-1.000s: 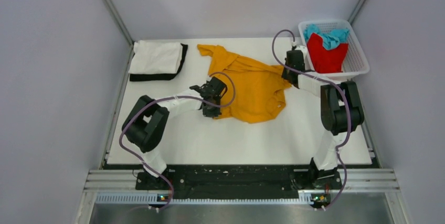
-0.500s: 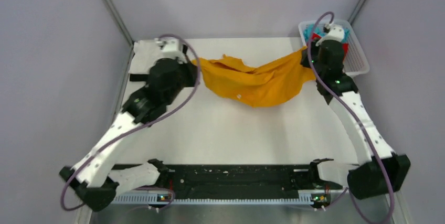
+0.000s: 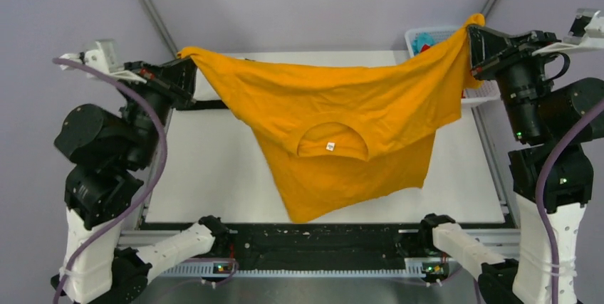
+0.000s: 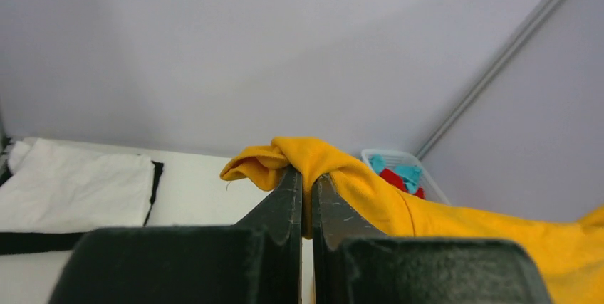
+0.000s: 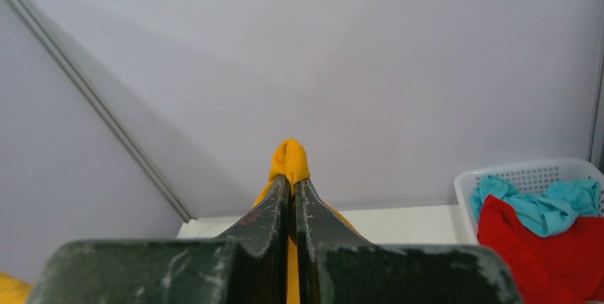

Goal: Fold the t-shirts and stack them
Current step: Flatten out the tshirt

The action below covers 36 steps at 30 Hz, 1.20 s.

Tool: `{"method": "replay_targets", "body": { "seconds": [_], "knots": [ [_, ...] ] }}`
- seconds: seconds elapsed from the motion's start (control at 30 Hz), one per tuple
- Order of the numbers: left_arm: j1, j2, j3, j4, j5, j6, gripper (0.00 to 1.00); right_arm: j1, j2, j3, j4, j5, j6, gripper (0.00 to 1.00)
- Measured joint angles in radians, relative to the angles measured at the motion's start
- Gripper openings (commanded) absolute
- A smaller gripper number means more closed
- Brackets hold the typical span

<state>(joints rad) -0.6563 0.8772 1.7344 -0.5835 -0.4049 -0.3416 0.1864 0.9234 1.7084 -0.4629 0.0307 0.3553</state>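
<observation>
The orange-yellow t-shirt (image 3: 342, 115) hangs spread in the air above the table, neck opening and tag facing me. My left gripper (image 3: 186, 69) is shut on its left corner (image 4: 299, 158). My right gripper (image 3: 476, 37) is shut on its right corner (image 5: 290, 158). The folded white t-shirt (image 4: 71, 183) lies on the black one (image 4: 153, 176) at the table's back left; in the top view they are mostly hidden behind the hanging shirt and my left arm. The red t-shirt (image 5: 530, 243) and the teal t-shirt (image 5: 541, 204) sit crumpled in the basket.
A white mesh basket (image 3: 488, 90) stands at the table's back right, partly hidden by the shirt and my right arm. Grey walls with metal posts close in the back and sides. The white table (image 3: 206, 176) shows under the hanging shirt.
Both arms have lifted the orange-yellow shirt off the table and pulled its two corners wide apart. The shirt went from crumpled on the table to stretched and hanging.
</observation>
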Motion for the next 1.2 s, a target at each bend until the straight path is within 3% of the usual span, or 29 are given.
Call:
{"method": "replay_targets", "body": {
  "seconds": [0.2,0.43,0.53,0.67,0.77,1.0,1.17,1.2],
  "knots": [
    [0.034,0.198,0.064,-0.044,-0.101,0.032,0.0,0.0,0.129,0.032,-0.033,-0.006,-0.018,0.0],
    [0.383,0.582,0.298,-0.155,0.151,0.006,0.0,0.0,0.45,0.108,-0.073,0.011,-0.051,0.0],
    [0.449,0.707,0.458,-0.213,0.24,0.002,0.0,0.0,0.585,0.242,-0.115,0.019,-0.067,0.0],
    [0.475,0.698,0.518,-0.231,0.298,0.0,0.0,-0.001,0.604,0.315,-0.141,0.033,-0.08,0.0],
    [0.48,0.587,0.414,-0.217,0.306,-0.002,0.0,-0.005,0.542,0.286,-0.143,0.051,-0.091,0.0],
    [0.485,0.203,-0.195,-0.21,0.218,-0.056,0.0,-0.014,0.341,-0.007,-0.22,0.081,-0.127,0.0],
    [0.485,0.129,-0.549,-0.218,0.23,-0.134,0.05,-0.014,0.346,-0.224,-0.333,0.124,-0.161,0.0],
    [0.485,0.134,-0.612,-0.214,0.238,-0.148,0.1,-0.014,0.364,-0.269,-0.358,0.138,-0.168,0.0]
  ]
}}
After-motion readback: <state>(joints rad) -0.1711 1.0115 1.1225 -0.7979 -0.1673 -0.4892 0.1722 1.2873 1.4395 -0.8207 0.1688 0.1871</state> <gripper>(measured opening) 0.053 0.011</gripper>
